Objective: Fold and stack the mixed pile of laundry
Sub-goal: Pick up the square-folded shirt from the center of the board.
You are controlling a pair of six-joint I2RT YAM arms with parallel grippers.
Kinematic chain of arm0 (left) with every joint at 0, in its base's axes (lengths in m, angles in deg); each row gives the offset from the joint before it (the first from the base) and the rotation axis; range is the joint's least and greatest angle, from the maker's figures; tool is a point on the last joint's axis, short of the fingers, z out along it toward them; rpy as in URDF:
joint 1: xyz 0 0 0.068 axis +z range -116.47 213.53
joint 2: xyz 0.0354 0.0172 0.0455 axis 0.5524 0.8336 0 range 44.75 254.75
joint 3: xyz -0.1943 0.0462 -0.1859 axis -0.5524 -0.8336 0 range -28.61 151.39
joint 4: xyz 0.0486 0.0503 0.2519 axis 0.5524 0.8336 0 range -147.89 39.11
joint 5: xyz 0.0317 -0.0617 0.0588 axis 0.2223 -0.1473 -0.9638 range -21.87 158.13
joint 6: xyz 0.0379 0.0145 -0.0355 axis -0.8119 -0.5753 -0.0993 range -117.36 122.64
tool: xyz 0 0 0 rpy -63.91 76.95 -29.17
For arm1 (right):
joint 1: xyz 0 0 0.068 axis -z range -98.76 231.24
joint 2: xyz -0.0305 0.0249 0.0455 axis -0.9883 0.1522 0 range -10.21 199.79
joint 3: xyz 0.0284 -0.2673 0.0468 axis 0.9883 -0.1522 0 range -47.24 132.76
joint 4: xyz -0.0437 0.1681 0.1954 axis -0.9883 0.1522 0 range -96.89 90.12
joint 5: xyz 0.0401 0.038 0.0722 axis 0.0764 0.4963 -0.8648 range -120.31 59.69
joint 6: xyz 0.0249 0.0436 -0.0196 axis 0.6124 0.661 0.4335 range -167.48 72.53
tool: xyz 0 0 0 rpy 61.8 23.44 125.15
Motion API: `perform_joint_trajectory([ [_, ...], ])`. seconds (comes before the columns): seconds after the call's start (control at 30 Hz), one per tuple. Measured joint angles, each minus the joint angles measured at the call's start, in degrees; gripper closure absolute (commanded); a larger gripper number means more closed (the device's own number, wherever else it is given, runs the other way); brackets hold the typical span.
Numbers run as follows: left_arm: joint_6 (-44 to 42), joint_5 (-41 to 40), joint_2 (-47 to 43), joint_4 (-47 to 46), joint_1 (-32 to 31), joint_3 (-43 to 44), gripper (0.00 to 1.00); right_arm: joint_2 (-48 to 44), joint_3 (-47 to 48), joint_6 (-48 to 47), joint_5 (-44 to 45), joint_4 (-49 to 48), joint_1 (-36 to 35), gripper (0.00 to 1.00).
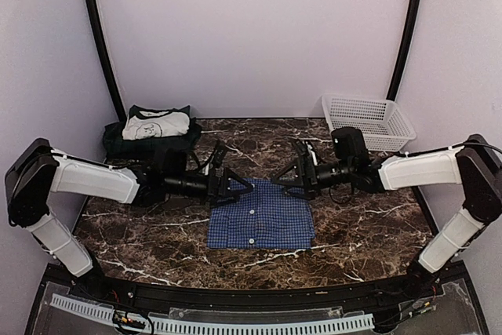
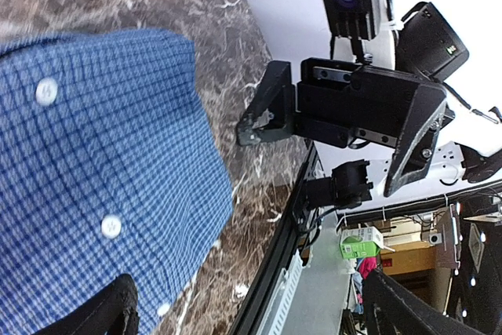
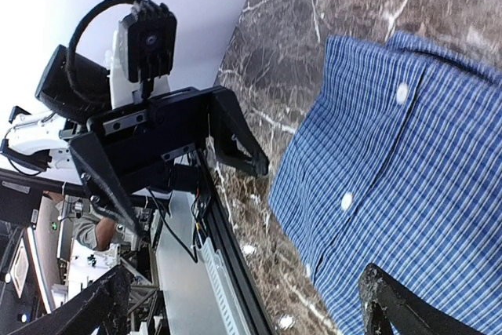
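Shirt (image 1: 263, 223) folded on counter (image 1: 369, 225); left claw (image 1: 233, 176), right claw (image 1: 288, 170) wide, empty. Next, probably: grip far edge, move to stack (image 1: 154, 125).

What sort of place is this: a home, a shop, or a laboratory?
Probably a robot laboratory booth, not a home: a left arm and a right arm fixed at a marble-look table, plain white walls close around it, and a shirt laid out as practice laundry.
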Motion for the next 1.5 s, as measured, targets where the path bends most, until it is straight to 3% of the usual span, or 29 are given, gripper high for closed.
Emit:
perform_joint_trajectory([
  [0.23,-3.56,1.64,11.34,1.99,2.23,16.06,0.01,11.32,9.05,-1.55,-2.08,-1.44,4.76,0.01],
  [0.5,-4.59,2.16,21.79,2.32,6.62,18.93,0.01,21.57,11.39,-3.87,-3.78,-1.51,9.81,0.02],
  [0.7,-8.07,-2.03,22.03,5.81,9.03,18.69,0.01,22.38,13.53,-7.17,-3.37,2.62,12.5,0.03],
  [0.83,-16.85,-10.1,16.04,15.47,7.82,18.86,0.01,15.72,13.46,-9.66,-1.36,8.63,12.79,0.03],
  [0.97,-28.04,-17.9,6.86,22.49,2.99,21.31,0.01,2.69,11.19,-11.43,0.31,12.41,13.16,0.04],
  [1.1,-40.52,-27.19,3.85,26.03,-7.74,26.23,0.05,-6.86,6.4,-11.65,1.25,14.86,13.29,0.04],
  [1.27,-53.07,-35.69,9.01,28.55,-19.45,28.3,0.23,-10.69,-0.83,-10.97,2.49,19.85,13.4,0.04],
  [1.5,-66.14,-41.13,18.62,29.33,-27.82,29.81,0.47,-14.99,-8.26,-7.85,3.63,22.58,13.68,0.06],
])
